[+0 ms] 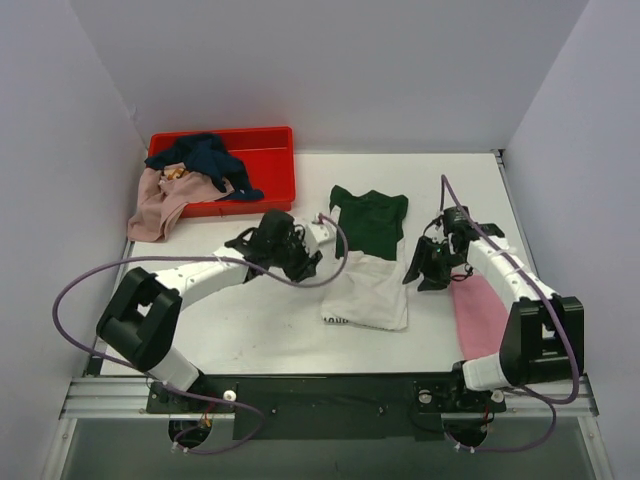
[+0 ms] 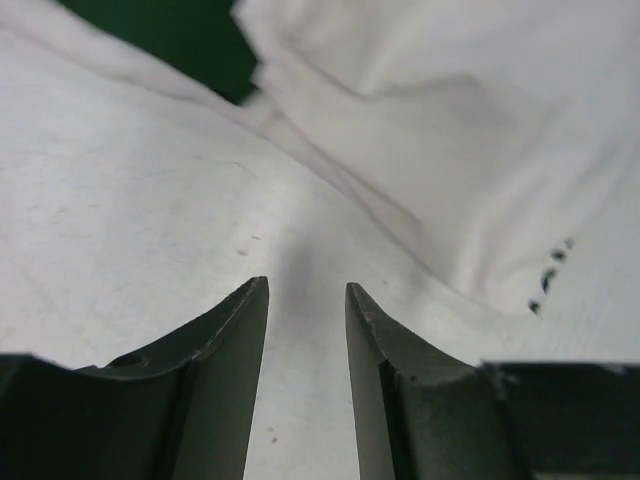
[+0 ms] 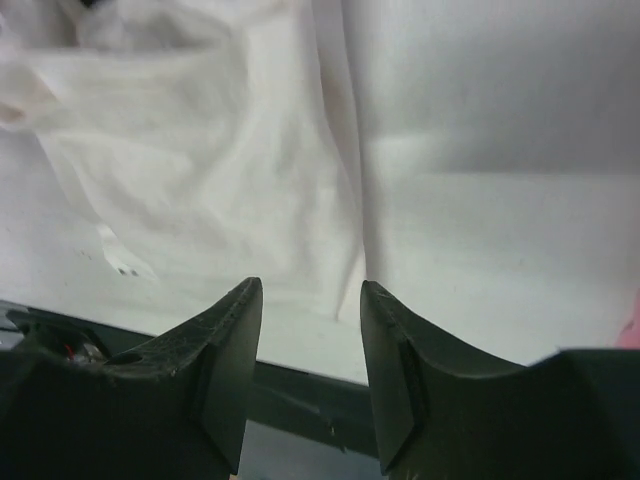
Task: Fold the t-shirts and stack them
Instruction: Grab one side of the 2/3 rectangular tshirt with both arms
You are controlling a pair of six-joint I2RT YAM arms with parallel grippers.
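White-and-green tee (image 1: 370,285) rumpled, pink tee (image 1: 478,315) flat

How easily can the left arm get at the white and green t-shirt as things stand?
Probably easily. The left gripper is open over bare table, and the edge of the white and green t-shirt lies just ahead of it, with nothing visible between them.

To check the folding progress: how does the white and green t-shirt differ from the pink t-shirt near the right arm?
The white and green t-shirt has two colours and black print near its hem; the pink t-shirt is plain. The white and green t-shirt lies mid-table; the pink t-shirt lies at the right side, partly under the right arm. Both lie flat on the table.
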